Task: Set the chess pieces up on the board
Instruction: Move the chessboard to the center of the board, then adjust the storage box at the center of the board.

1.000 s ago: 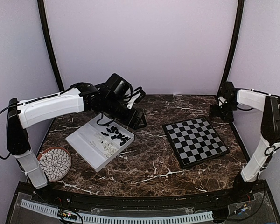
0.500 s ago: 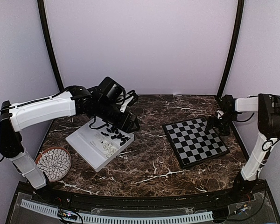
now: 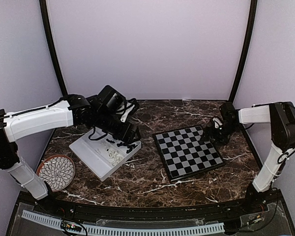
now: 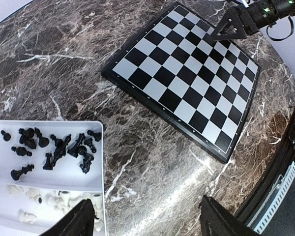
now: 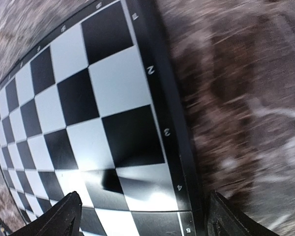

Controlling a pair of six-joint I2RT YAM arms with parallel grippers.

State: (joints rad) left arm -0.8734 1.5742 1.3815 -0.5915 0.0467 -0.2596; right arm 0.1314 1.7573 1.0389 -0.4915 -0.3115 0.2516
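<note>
Black-and-pale-grey checked board [image 3: 188, 152], white tray [image 3: 86, 150], brown white-veined marble table [image 3: 147, 182].

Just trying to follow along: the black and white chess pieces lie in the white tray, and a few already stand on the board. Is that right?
Not quite. The chess pieces do lie in the white tray, but none stands on the board: every square in sight is bare, as the left wrist view shows.
</note>
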